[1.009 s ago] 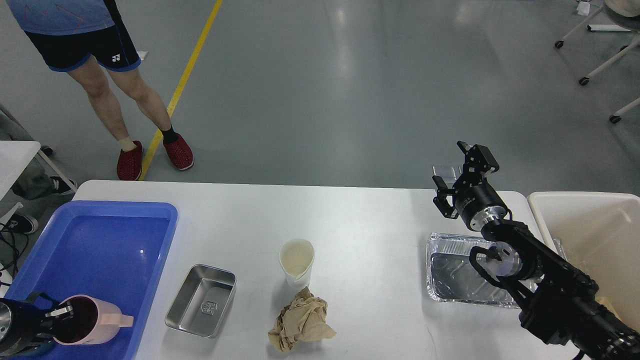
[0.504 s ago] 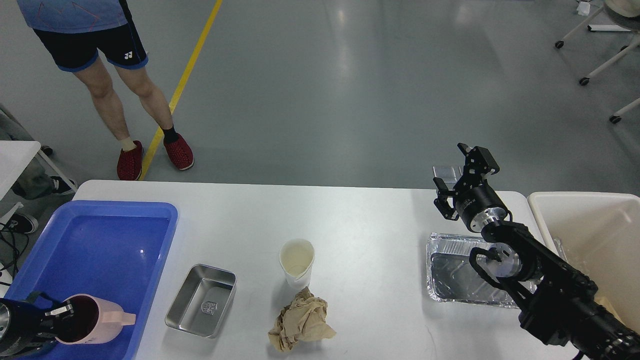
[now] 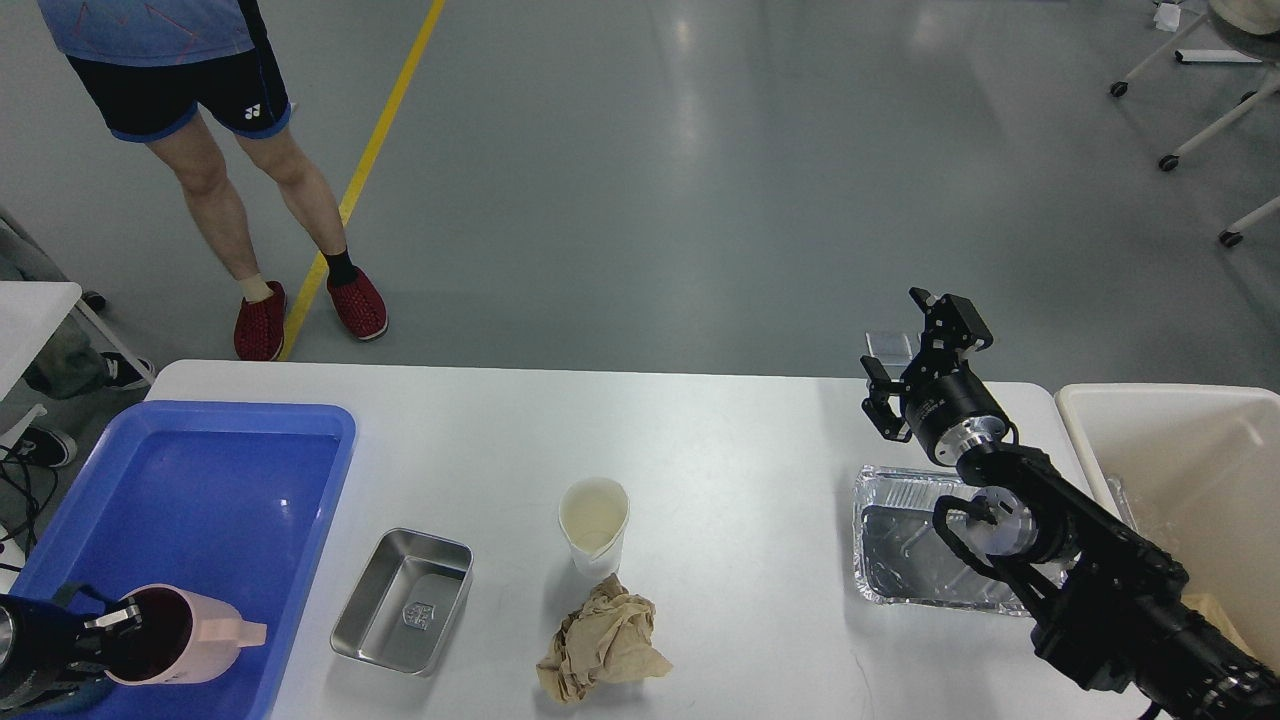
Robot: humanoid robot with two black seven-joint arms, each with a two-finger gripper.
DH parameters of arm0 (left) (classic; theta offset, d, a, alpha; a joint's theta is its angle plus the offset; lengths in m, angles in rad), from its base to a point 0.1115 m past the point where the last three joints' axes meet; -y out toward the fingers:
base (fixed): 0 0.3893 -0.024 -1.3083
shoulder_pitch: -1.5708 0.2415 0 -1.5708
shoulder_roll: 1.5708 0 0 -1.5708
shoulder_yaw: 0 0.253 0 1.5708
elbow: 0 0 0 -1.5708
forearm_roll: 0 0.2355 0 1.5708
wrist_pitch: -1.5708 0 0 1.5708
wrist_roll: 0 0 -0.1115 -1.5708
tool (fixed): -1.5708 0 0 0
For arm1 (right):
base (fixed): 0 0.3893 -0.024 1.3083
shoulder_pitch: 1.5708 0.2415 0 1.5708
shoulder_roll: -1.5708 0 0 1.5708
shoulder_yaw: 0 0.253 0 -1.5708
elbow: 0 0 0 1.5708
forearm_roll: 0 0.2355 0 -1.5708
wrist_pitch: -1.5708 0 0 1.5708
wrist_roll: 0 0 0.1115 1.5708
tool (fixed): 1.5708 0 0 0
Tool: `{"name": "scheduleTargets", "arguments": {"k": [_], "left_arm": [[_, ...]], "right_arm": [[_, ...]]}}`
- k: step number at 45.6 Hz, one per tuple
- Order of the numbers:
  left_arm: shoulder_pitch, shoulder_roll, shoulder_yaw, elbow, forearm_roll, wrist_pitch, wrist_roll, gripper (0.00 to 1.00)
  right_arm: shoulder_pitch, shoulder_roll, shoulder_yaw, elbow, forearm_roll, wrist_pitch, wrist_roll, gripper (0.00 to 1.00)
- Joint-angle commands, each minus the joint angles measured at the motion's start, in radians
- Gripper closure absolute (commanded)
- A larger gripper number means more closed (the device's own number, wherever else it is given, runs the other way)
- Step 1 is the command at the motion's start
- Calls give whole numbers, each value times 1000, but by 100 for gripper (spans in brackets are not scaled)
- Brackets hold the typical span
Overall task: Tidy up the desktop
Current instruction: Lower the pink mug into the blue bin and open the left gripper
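The white desktop [image 3: 720, 440] spans the view. On it stand a white paper cup [image 3: 593, 524], a crumpled brown paper [image 3: 603, 640], a small steel tray [image 3: 402, 601] and a foil tray [image 3: 905, 545]. A blue plastic tray [image 3: 215, 500] sits at the left. My left gripper [image 3: 110, 630] is at the bottom left over the blue tray, shut on the rim of a pink mug [image 3: 180, 647]. My right gripper [image 3: 912, 345] is open and empty, raised above the desktop's far right, beyond the foil tray.
A beige bin [image 3: 1180, 470] stands at the right edge of the desktop. A person in red shoes [image 3: 310, 310] stands on the floor beyond the far left corner. Another white table [image 3: 30, 320] is at the left.
The right gripper has hardly moved. The pink mug in the left gripper has risen a little. The person has shifted stance.
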Motion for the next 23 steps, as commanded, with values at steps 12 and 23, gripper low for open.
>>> {"name": "scheduleTargets", "arguments": {"k": [12, 23], "left_arm": [[1, -3, 1, -2, 0, 2, -1, 3], [1, -3, 4, -2, 0, 3, -1, 3]], "right_arm": [[3, 0, 0, 8, 1, 0, 0, 0], [7, -10, 6, 95, 1, 0, 3, 0]]}}
